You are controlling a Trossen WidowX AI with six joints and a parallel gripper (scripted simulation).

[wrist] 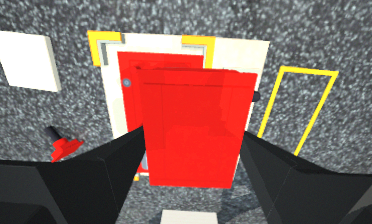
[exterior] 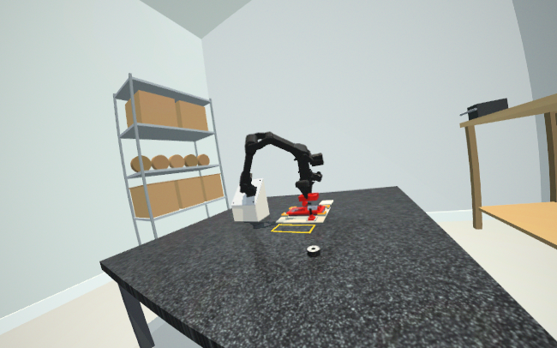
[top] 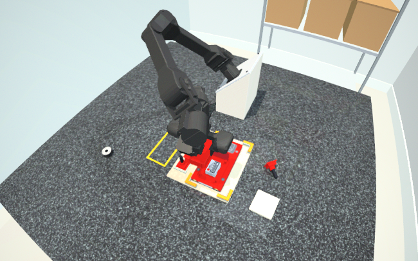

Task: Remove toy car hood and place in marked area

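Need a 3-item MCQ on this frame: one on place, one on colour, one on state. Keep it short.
1. Where is the hood?
A. lifted above the toy car
B. inside the marked area
C. on the white tile

2. What colour outlines the marked area?
A. blue
B. yellow
C. green

3. What state is the pincer in?
A. open, empty
B. shut on nothing
C. shut on the hood

Answers:
1 A: the wrist view shows it raised over the toy car.
2 B: the rectangle's lines are yellow.
3 C: both fingers press the hood's sides.

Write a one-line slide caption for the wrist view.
End effector grips the red hood, above the toy car, beside the yellow marked area.
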